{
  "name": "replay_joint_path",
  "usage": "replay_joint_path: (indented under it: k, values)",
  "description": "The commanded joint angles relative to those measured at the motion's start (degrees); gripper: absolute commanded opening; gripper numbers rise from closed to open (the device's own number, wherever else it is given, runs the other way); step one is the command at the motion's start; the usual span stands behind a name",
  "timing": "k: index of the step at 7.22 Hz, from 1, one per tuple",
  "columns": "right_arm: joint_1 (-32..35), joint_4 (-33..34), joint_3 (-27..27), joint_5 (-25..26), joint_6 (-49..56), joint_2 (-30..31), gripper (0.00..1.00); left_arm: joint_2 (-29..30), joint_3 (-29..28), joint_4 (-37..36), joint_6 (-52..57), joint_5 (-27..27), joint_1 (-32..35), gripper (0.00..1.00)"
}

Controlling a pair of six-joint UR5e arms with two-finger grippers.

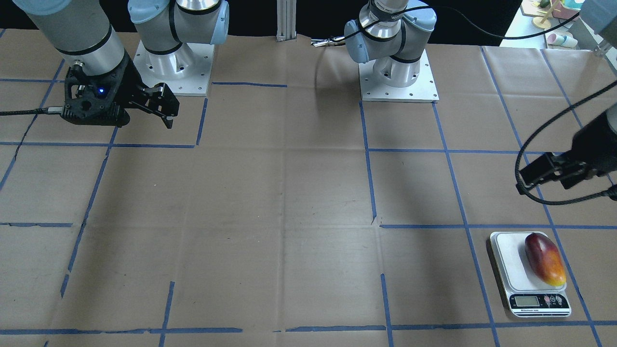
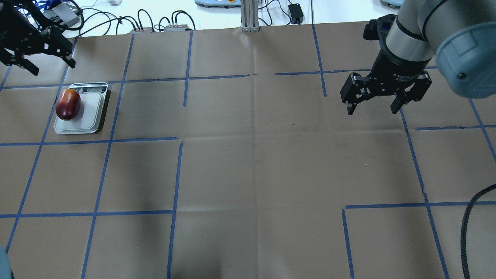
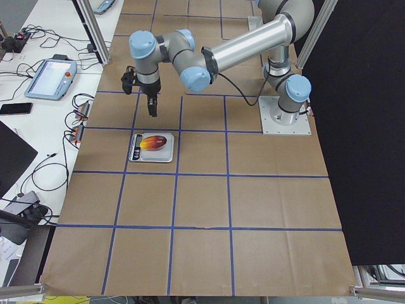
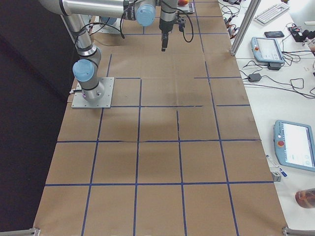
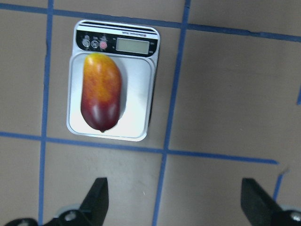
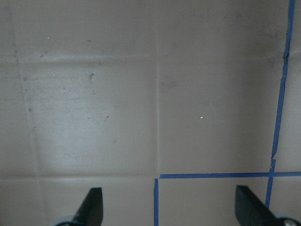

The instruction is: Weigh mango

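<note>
The mango point(image 5: 101, 92), seen on the scale point(image 5: 137, 101) ahead of the wide-spread, empty left gripper point(image 5: 175, 195), is judged firm, smooth-skinned and slippery, best taken across its narrow middle; the right gripper point(image 2: 372, 110) is likewise spread wide.

Soft, even overhead light covers the brown paper-covered counter point(image 2: 248, 174); shadows on it are faint and diffuse. Every view is sharp. A mild sheen lies on the white square scale platform point(image 5: 138, 96).

mango point(image 5: 101, 92): smooth skin with a soft gloss, on the scale
scale point(image 5: 138, 94): white plastic, platform faintly shiny
table cover point(image 2: 252, 155): matt brown paper, creased, under the scale
grid lines point(image 5: 173, 94): blue tape, just beside the scale
</note>
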State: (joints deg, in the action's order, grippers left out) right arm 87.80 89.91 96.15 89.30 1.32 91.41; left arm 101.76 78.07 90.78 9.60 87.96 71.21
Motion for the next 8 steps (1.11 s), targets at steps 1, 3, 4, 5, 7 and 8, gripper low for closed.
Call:
replay_joint_path:
  k: [1, 3, 4, 5, 7, 8]
  values:
    - [0.00, 0.00, 0.00, 0.00, 0.00, -0.01, 1.00, -4.28, 1.21, 3.26, -12.79, -0.16, 11.35, 1.00]
    - [0.00, 0.00, 0.00, 0.00, 0.00, -0.01, 1.00, -6.30, 6.53, 2.48, -19.33, -0.07, 19.90, 1.00]
    - [0.00, 0.00, 0.00, 0.00, 0.00, -0.01, 1.00, -8.40, 10.66, 2.22, -19.52, -0.07, 20.80, 1.00]
    - [0.00, 0.00, 0.00, 0.00, 0.00, -0.01, 1.00, -11.38, 14.27, 1.34, -19.00, -0.07, 20.73, 0.99]
    - [0.00, 0.00, 0.00, 0.00, 0.00, -0.01, 1.00, -13.17, 18.86, -5.39, -17.25, 0.98, 20.64, 0.99]
    - [0.00, 0.00, 0.00, 0.00, 0.00, -0.01, 1.00, -13.08, 18.79, -6.22, -15.15, 4.55, 20.20, 1.00]
